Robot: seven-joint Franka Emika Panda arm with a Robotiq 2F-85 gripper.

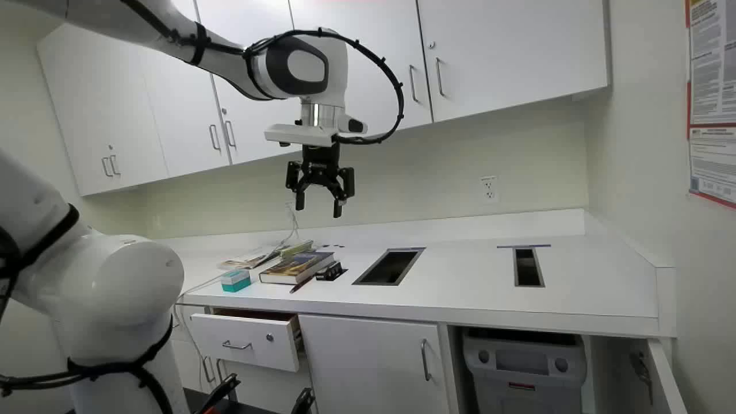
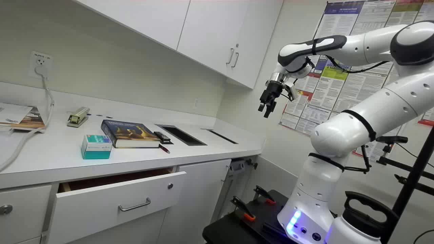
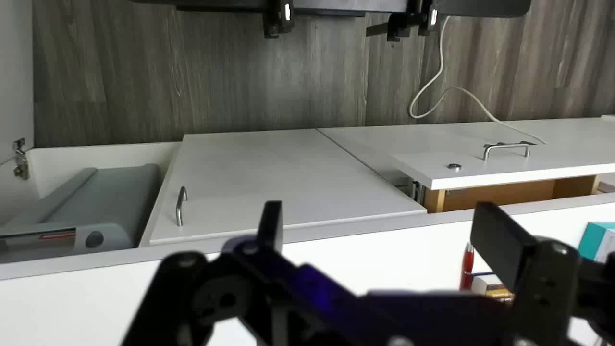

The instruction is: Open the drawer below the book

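The white drawer (image 1: 253, 333) under the counter stands partly pulled out. It shows in both exterior views, with its silver bar handle (image 2: 135, 205) and a gap above its front (image 2: 101, 200). In the wrist view the drawer front (image 3: 466, 156) is at the right, with light wood inside. The dark book (image 1: 298, 267) lies flat on the counter above the drawer, also in an exterior view (image 2: 130, 134). Only a corner of the book (image 3: 491, 283) shows in the wrist view. My gripper (image 1: 318, 208) (image 2: 264, 111) is open and empty, high above the counter and apart from drawer and book (image 3: 379, 209).
A teal-and-white box (image 2: 96, 147), a red pen (image 2: 164, 148) and a stapler (image 2: 78, 117) lie near the book. The counter (image 1: 448, 287) has two cutouts. Upper cabinets (image 1: 368, 75) hang behind the arm. A cabinet door (image 1: 667, 379) at the right stands open.
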